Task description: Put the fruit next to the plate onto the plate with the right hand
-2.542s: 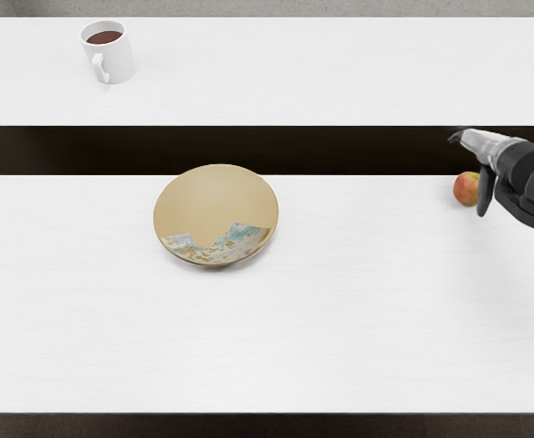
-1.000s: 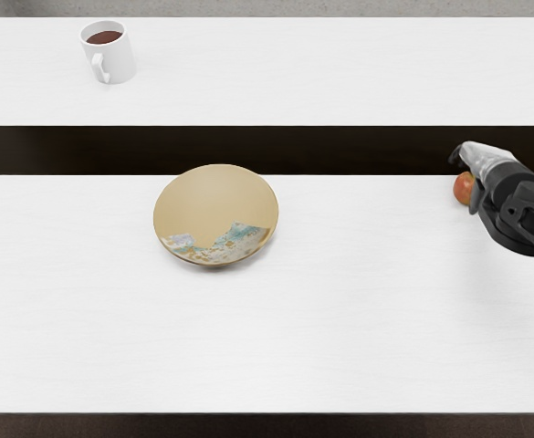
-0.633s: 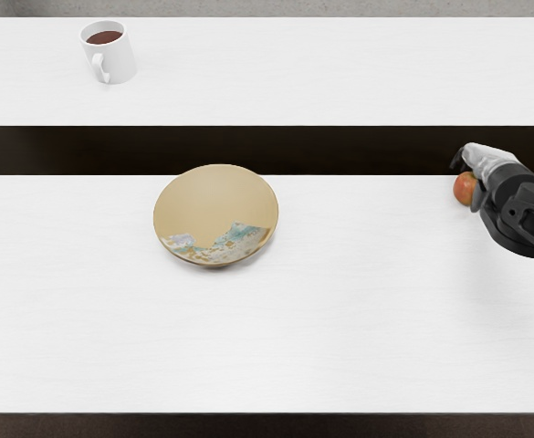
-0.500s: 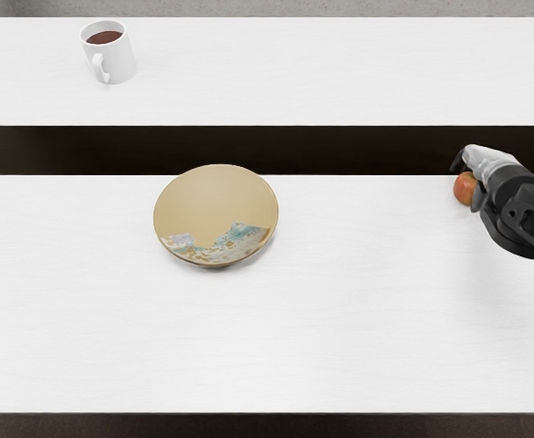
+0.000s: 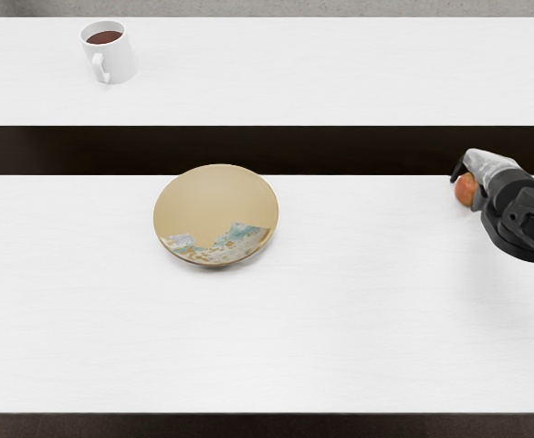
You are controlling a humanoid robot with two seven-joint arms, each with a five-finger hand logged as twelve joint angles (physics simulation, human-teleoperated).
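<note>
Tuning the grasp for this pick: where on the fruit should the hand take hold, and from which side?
Take the fruit around its round middle, from its right and above, where the right hand sits. It is a small ball near the far edge of the table, so any opposing sides serve.

— Where is the plate?
— On the near table, left of its middle and close to its far edge; a gap runs behind that edge, and the far table lies beyond it.
— And the fruit?
— Same table, well apart from the plate, far off to its right, at the far edge; the right hand comes in from the right edge and wraps over it from above.
— Anything else?
— A mug on the far table, toward its left end; behind and left of the plate.
</note>
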